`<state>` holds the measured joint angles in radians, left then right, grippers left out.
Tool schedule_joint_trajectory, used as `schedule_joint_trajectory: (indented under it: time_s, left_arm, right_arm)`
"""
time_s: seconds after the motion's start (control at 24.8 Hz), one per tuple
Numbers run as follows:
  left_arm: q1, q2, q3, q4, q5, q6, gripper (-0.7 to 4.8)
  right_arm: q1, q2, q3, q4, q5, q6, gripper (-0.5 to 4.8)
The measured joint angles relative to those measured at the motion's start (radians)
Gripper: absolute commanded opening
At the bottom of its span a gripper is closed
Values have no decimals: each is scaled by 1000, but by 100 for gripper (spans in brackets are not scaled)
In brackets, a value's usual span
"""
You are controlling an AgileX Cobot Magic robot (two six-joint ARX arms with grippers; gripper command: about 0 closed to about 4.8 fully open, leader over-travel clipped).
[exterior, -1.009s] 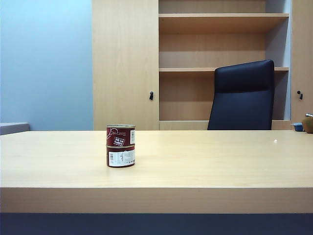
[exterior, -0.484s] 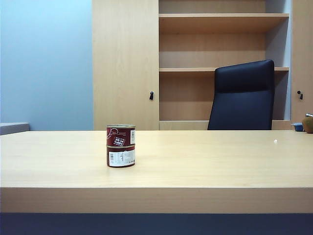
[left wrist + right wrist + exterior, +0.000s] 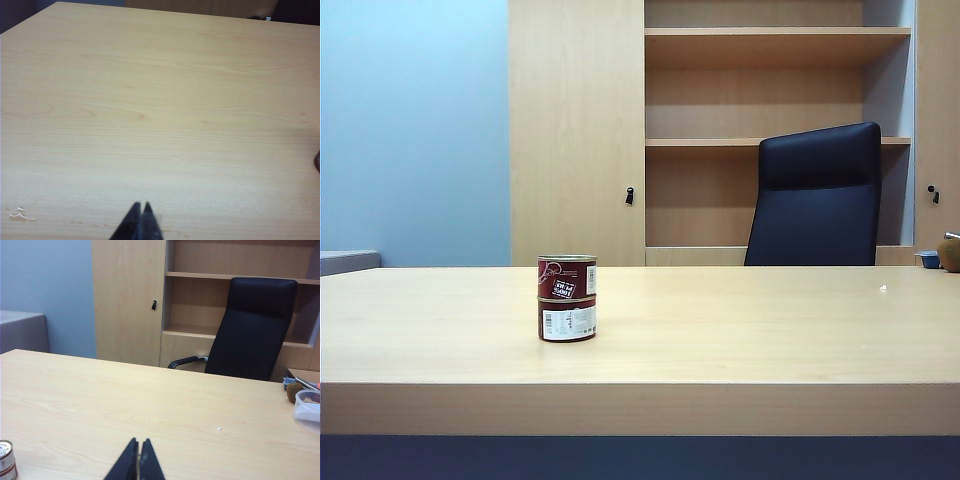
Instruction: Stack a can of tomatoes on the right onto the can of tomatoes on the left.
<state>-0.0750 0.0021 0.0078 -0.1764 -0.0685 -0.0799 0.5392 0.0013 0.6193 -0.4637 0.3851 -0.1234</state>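
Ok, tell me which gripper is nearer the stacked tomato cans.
Left, probably. The left gripper, shut, has a can just off to its side; the right gripper, shut, is farther from the cans.

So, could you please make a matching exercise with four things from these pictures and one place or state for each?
Things:
1. upper tomato can
2. lower tomato can
3. right gripper
4. office chair

Places or states:
A. behind the table
B. shut, holding nothing
C. standing directly on the table
D. resting on another can

Pairs: 1-D, 2-C, 3-B, 4-A
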Motion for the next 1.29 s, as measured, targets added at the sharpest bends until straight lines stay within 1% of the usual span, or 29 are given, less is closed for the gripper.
schedule_joint_trajectory:
  time_s: [0.16,0.24,0.36,0.44,0.48,0.52,0.61,0.65,0.73,0.89,1.05,1.13,1.29]
  left_arm:
    - [0,0,0,0,0,0,-5]
    - [0,0,0,0,0,0,-4]
    - [0,0,0,0,0,0,-4]
    - [0,0,0,0,0,0,-4]
    - [0,0,0,0,1,0,-4]
    - [0,0,0,0,0,0,-4]
    - [0,0,0,0,0,0,-4]
    - [0,0,0,0,0,0,-5]
    - [0,0,0,0,0,0,-4]
    - [0,0,0,0,0,0,-5]
    - [0,0,0,0,0,0,-4]
    - [0,0,0,0,1,0,-4]
    - [0,0,0,0,0,0,-4]
  right_arm:
    - [-6,0,-1,-12,-1,-8,27]
    - [-62,0,-13,30,-37,-3,27]
    - [-207,0,-103,217,-163,-8,27]
    - [-376,0,-231,371,-284,-12,27]
    - [-479,0,-316,446,-385,-8,27]
    - [-527,0,-370,479,-444,-4,27]
    - [-598,-1,-478,530,-527,26,27]
    - [-629,-1,-533,555,-529,70,27]
    - [-639,-1,-583,561,-497,105,27]
    - [-626,-2,-613,510,-416,126,27]
    - [-582,-2,-613,410,-315,128,27]
    - [-564,-2,-613,377,-298,128,27]
    - [-544,-2,-613,336,-305,128,27]
